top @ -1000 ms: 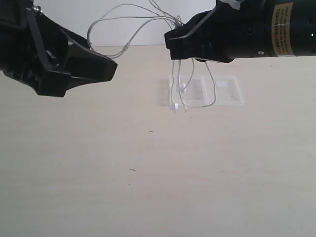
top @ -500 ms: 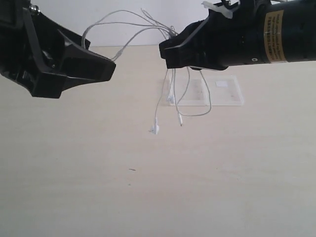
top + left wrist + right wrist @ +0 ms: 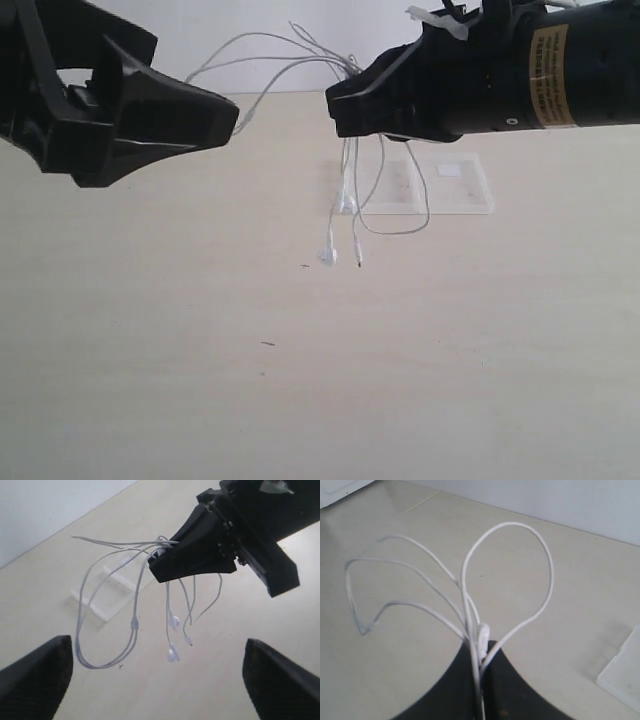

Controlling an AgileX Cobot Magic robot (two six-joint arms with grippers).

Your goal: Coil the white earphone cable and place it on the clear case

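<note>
Left gripper: jaws spread wide, raised off the table, well left of the clear case. Right gripper: jaws clamped on the white earphone cable, raised near the clear case's left end.

No wording is coming through legibly. A yellow sticker is sitting on the right arm, its dark print too small to read; the white label on the clear case is showing blank.

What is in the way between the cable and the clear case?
Nothing that I can see. The right gripper holds the cable up in the air by one end of the case, with its loose ends dangling down. The case lies flat, and no other thing lies on it or around it.
</note>
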